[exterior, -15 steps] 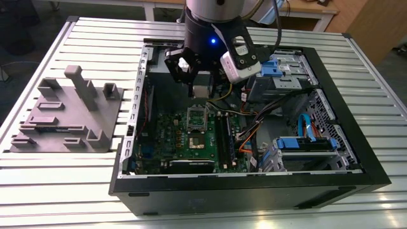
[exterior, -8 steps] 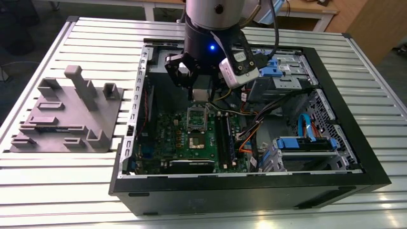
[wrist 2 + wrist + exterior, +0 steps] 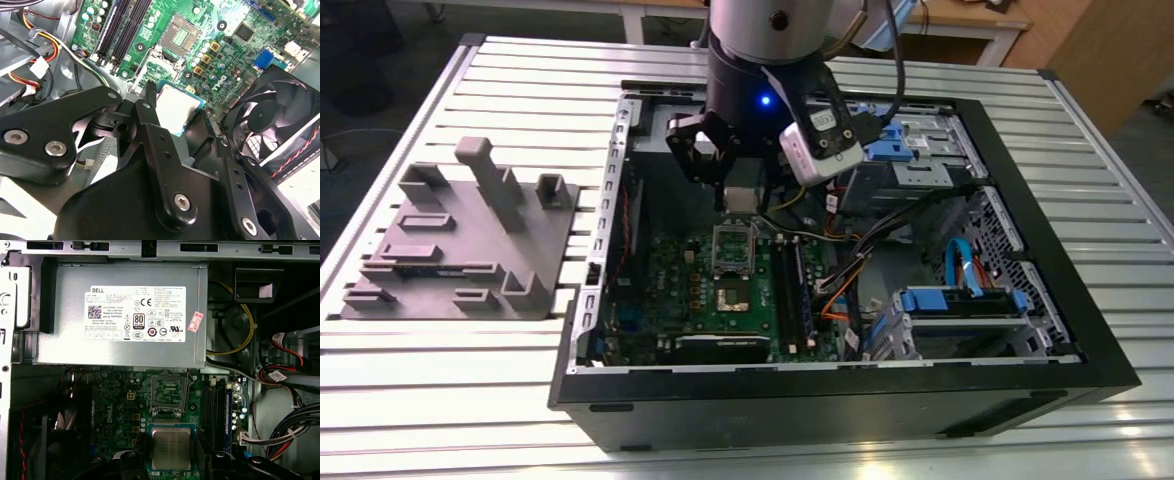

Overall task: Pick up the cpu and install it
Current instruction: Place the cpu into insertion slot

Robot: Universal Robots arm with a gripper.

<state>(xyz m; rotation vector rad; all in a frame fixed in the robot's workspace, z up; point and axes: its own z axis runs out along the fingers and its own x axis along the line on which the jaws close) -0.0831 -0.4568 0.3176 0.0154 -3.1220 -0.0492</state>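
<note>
The cpu (image 3: pixel 176 106), a flat square chip with a silvery top and pale edge, hangs between the black fingers (image 3: pixel 146 107) of my gripper (image 3: pixel 175 112). The gripper is shut on it, above the green motherboard (image 3: pixel 235 55). In the first wrist view the cpu (image 3: pixel 171 447) sits just short of the open socket (image 3: pixel 170 390), whose frame stands raised. The socket (image 3: pixel 182 35) shows bare in the second wrist view. In the exterior view the gripper (image 3: pixel 739 197) hovers inside the open computer case (image 3: pixel 854 400), over the socket (image 3: pixel 732 245).
A large grey labelled power supply box (image 3: pixel 130 315) lies beyond the socket. A black fan (image 3: pixel 270 115) and memory slots (image 3: pixel 120 30) flank it. Cable bundles (image 3: pixel 854 270) and blue drive bays (image 3: pixel 961 305) fill the case's right. A grey fixture (image 3: pixel 467 240) stands on the slatted table (image 3: pixel 480 400).
</note>
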